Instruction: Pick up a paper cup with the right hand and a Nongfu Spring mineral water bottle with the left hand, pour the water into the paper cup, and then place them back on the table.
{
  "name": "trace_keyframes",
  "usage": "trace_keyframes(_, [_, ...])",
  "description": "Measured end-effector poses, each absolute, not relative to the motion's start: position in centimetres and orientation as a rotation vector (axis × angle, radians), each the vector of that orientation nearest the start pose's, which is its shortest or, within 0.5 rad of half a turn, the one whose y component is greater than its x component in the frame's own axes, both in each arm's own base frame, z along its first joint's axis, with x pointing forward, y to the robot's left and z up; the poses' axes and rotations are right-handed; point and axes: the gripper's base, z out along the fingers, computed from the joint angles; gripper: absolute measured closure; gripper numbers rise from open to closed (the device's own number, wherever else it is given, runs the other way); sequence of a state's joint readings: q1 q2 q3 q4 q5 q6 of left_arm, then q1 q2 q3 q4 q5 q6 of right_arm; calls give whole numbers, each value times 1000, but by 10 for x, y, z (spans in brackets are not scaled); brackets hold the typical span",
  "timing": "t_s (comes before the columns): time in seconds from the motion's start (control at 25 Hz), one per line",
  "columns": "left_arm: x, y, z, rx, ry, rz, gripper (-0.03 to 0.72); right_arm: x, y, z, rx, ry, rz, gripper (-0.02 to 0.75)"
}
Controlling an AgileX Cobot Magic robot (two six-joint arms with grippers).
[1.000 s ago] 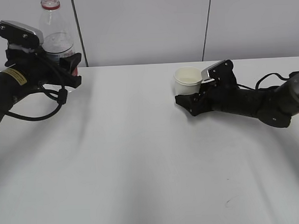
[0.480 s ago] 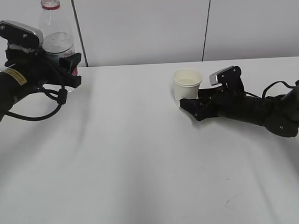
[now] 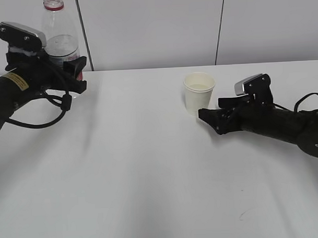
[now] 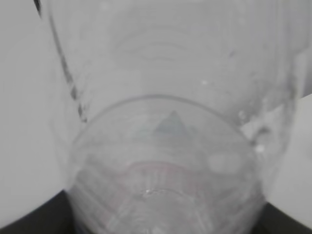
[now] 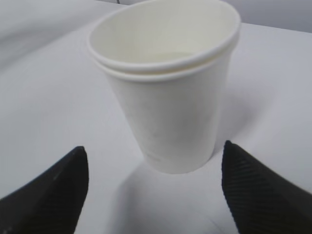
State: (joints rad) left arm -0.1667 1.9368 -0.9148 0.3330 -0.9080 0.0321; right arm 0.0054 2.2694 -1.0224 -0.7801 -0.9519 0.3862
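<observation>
The paper cup (image 3: 199, 93) stood upright on the white tabletop (image 3: 150, 166), and everything else is placed from it; its rolled rim showed a doubled line in the right wrist view, and a pale level of water (image 3: 199, 87) lay inside, though its depth could not be told. Just to the right of the cup, low over the tabletop, lay the right hand (image 3: 274, 123) — its pincer (image 3: 213, 116) was spread open, the two black fingers (image 5: 53, 195) standing apart on either side of the cup's base without touching it; the cup (image 5: 165, 92) sat free between and beyond them. A grey plate (image 3: 252, 85) rode on top of that arm near the wrist, and a black cable (image 3: 307, 101) looped behind it.

Well to the left of the cup, held up above the tabletop, was the Nongfu Spring mineral water bottle (image 3: 59, 36), upright and capless, its red neck ring (image 3: 53, 6) showing; the left hand (image 3: 22, 84) — marked by a small yellow label (image 3: 15, 80) — had its pincer (image 3: 76, 75) around the bottle's lower body. In the left wrist view the clear ribbed bottle (image 4: 165, 146) filled the frame, with the dark fingers only at the bottom corners; that pincer was clamped on the bottle. A black cable (image 3: 44, 115) hung in a loop beneath that arm.
</observation>
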Motion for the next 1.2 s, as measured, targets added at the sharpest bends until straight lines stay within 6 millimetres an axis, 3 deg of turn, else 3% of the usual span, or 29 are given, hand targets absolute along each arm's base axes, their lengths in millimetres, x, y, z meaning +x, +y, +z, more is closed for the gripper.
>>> trace_keyframes(0.16, [382, -88, 179, 490, 1551, -184, 294, 383, 52, 82, -469, 1825, 501, 107])
trace_keyframes(0.52, [386, -78, 176, 294, 1616, -199, 294, 354, 49, 159, -456, 1698, 436, 108])
trace_keyframes(0.76, [390, -75, 146, 197, 1729, -227, 294, 346, 50, 195, -509, 1616, 395, 111])
trace_keyframes(0.92, [391, -75, 135, 191, 1742, -234, 294, 342, 50, 207, -511, 1610, 384, 113])
trace_keyframes(1.2, [390, -79, 115, 243, 1759, -251, 295, 340, 51, 210, -496, 1627, 427, 119])
